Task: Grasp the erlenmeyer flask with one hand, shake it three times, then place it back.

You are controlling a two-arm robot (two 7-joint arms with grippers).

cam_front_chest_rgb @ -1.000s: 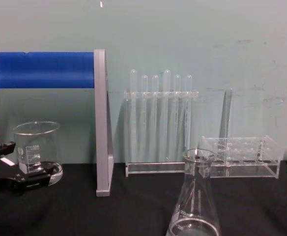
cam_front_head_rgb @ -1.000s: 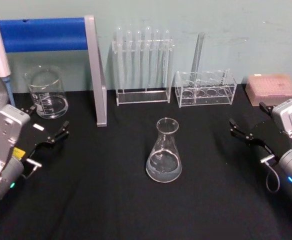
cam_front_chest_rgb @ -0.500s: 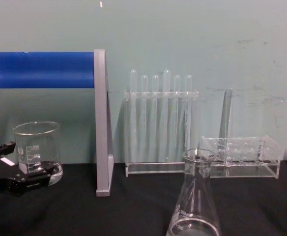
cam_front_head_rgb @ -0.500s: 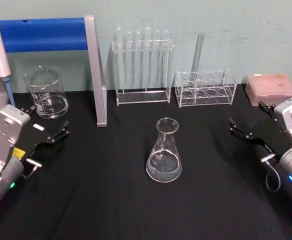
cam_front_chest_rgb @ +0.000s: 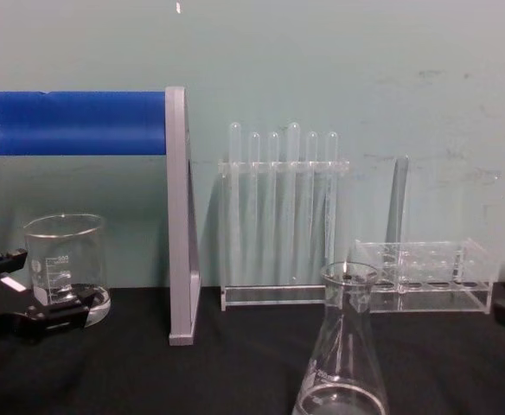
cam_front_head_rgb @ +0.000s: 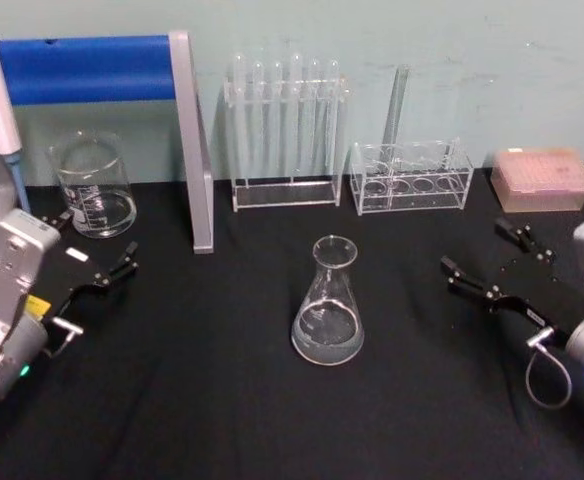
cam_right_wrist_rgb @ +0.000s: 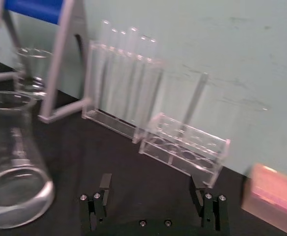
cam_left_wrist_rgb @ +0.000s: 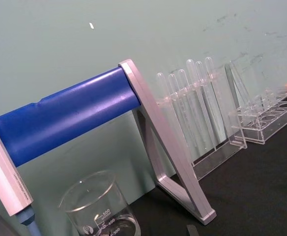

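- Black tabletop (cam_front_head_rgb: pixel 202 400), teal wall behind.
- Erlenmeyer flask (cam_front_head_rgb: pixel 328 303) stands upright at table centre, nothing touching it.
- R gripper (cam_front_head_rgb: pixel 475 248) low over table to flask's right, apart from it, jaws wide, empty.
- L gripper (cam_front_head_rgb: pixel 97 242) at far left near beaker (cam_front_head_rgb: pixel 94 186), jaws also wide, empty.
- Test-tube rack (cam_front_head_rgb: pixel 285 135) behind flask, by wall.

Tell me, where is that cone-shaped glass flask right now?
In the head view the erlenmeyer flask stands upright mid-table, in front of the test tube rack, with the open right gripper to its right.
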